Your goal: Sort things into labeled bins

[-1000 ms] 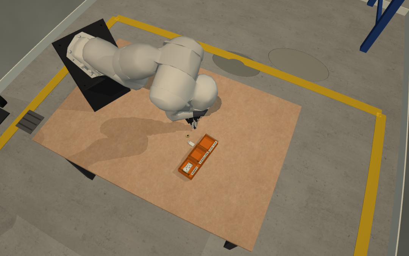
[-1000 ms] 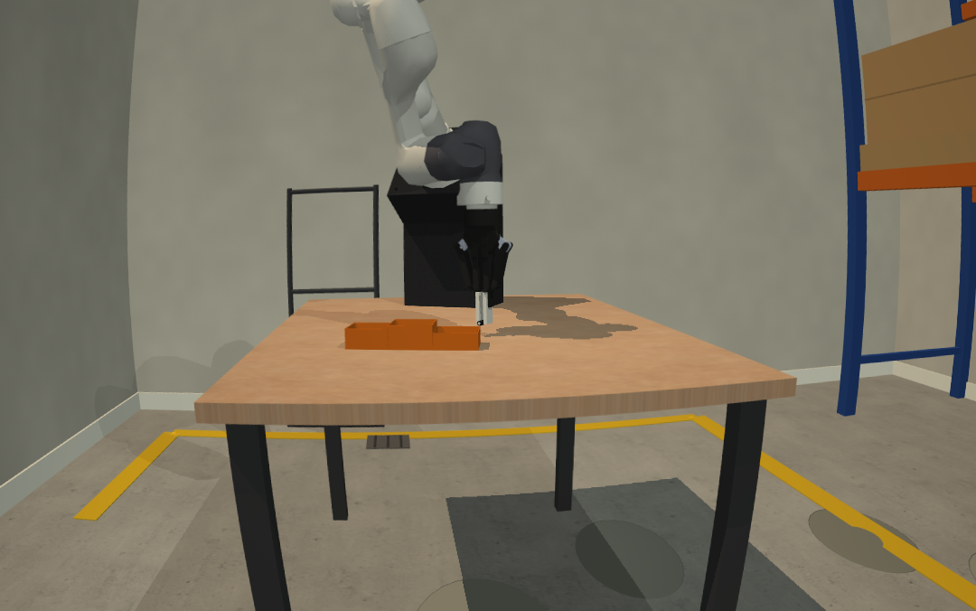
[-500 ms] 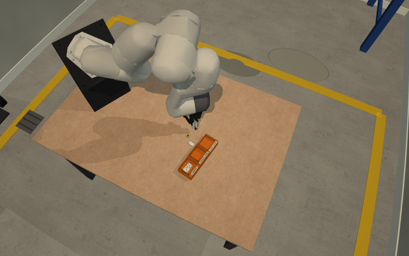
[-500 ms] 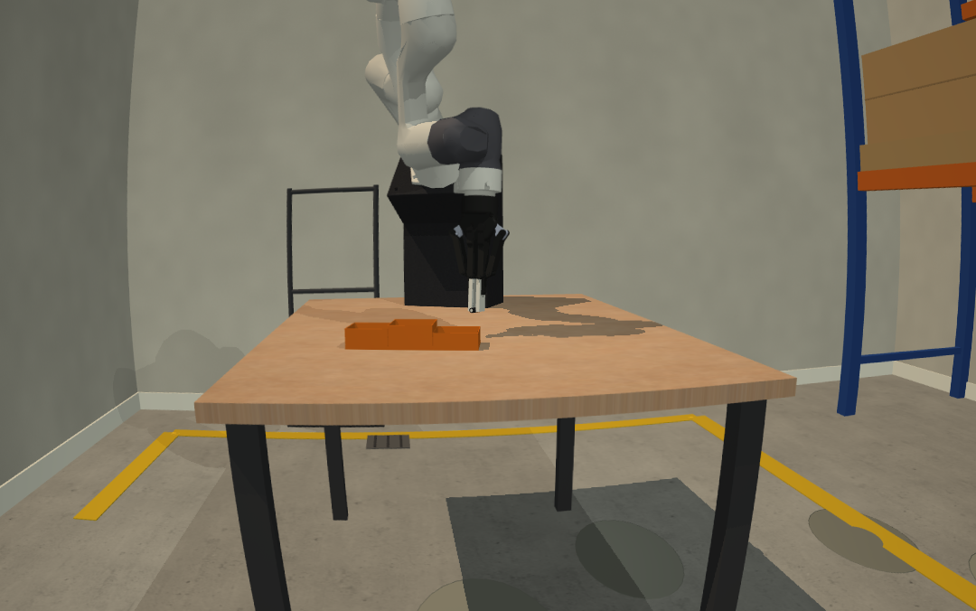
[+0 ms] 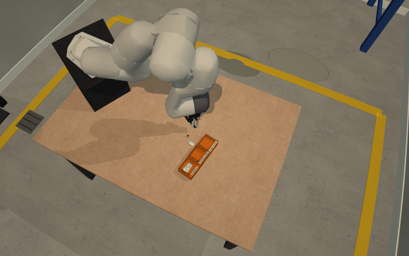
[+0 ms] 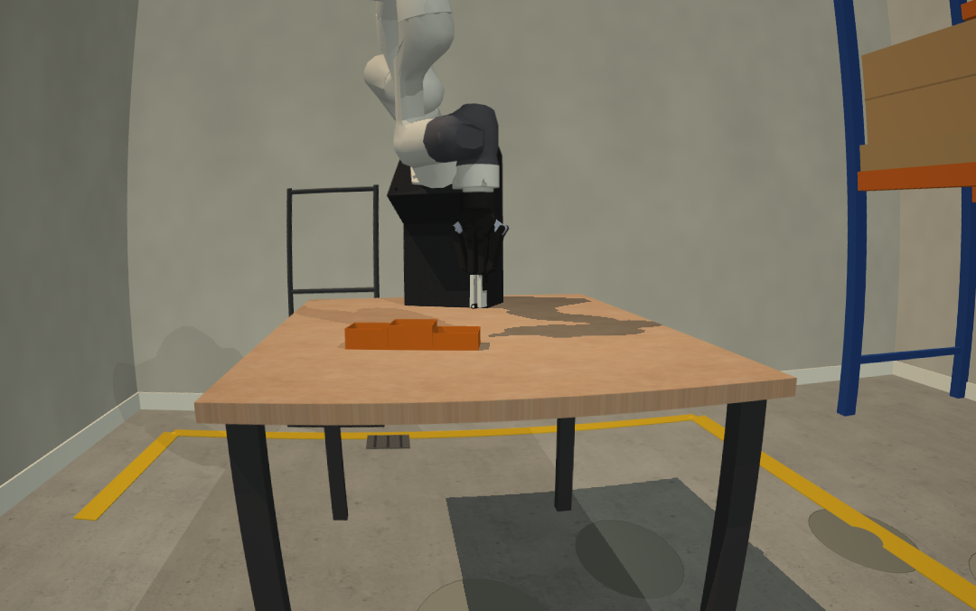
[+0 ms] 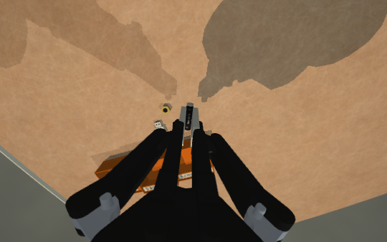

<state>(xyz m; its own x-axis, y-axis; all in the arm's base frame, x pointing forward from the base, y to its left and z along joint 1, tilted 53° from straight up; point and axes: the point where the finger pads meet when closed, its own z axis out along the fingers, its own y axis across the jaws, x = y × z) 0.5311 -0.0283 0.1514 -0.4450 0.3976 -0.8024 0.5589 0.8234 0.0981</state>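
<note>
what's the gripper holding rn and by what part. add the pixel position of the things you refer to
The gripper [image 5: 194, 126] [image 6: 475, 305] [image 7: 188, 114] holds a small dark cylinder [image 6: 473, 305] [image 7: 188, 117], likely a battery, pinched by its long sides.

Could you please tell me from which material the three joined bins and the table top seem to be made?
The bins look like plastic, perhaps painted: evenly orange, with thin, smooth walls. The table top looks like matte wood or wood laminate: mottled tan, with fine vertical streaks along its front edge.

My arm [image 5: 172, 55] [image 6: 425, 35] is smooth, rounded off-white with one charcoal section; my claw [image 5: 193, 121] [image 6: 476, 291] [image 7: 188, 114] has black linkages and grey fingertips [image 5: 195, 123] [image 6: 474, 287].
</note>
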